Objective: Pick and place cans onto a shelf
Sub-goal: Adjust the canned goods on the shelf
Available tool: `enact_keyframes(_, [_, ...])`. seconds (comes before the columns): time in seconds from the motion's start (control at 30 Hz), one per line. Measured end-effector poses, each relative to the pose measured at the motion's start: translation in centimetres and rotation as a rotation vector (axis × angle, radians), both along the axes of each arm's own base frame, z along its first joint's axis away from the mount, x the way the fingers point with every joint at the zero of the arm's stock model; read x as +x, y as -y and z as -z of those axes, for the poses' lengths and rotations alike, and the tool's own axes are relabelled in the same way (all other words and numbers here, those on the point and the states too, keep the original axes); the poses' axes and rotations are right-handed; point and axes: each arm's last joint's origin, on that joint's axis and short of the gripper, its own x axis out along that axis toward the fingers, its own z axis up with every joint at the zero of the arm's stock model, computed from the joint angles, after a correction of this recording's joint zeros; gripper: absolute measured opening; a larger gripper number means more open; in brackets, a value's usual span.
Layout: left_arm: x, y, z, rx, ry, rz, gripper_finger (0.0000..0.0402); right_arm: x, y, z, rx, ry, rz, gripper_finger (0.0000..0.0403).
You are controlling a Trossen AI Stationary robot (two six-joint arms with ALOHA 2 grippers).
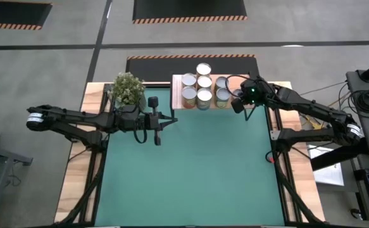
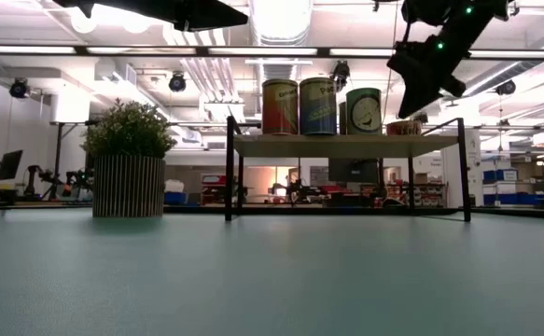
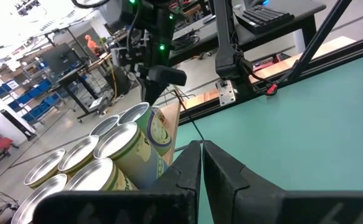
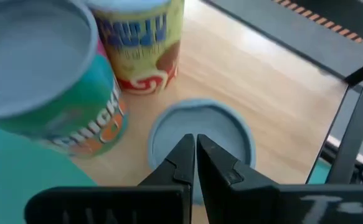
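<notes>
A plant (image 1: 128, 88) in a ribbed round pot stands at the far left of the green mat (image 1: 190, 171), which covers the middle of the table (image 1: 76, 183); bare wood shows along the table's left and right edges. In the low view the plant (image 2: 129, 161) sits left of centre on the mat (image 2: 272, 280). Beyond the table lies grey floor with black pads (image 1: 188, 9) edged in orange-and-black stripes. Behind, a workshop shows with blue bins (image 2: 501, 175) on the right.
</notes>
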Motion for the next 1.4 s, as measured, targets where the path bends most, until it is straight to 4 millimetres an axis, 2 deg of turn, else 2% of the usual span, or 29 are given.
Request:
enact_keyframes(0.2, [0.0,0.0,0.0,0.0,0.0,0.0,0.0,0.1,0.2,-0.3,-0.038,0.011,0.015,0.0009])
enact_keyframes(0.47, [0.0,0.0,0.0,0.0,0.0,0.0,0.0,0.2,0.2,1.7,-0.009,-0.038,0.019,0.0009])
enact_keyframes(0.63, [0.0,0.0,0.0,0.0,0.0,0.0,0.0,-0.3,-0.1,1.6,0.026,-0.069,0.013,0.0009])
enact_keyframes(1.4, [0.0,0.0,0.0,0.004,-0.001,0.0,0.0,-0.2,-0.4,1.5,0.096,-0.009,-0.037,0.0009])
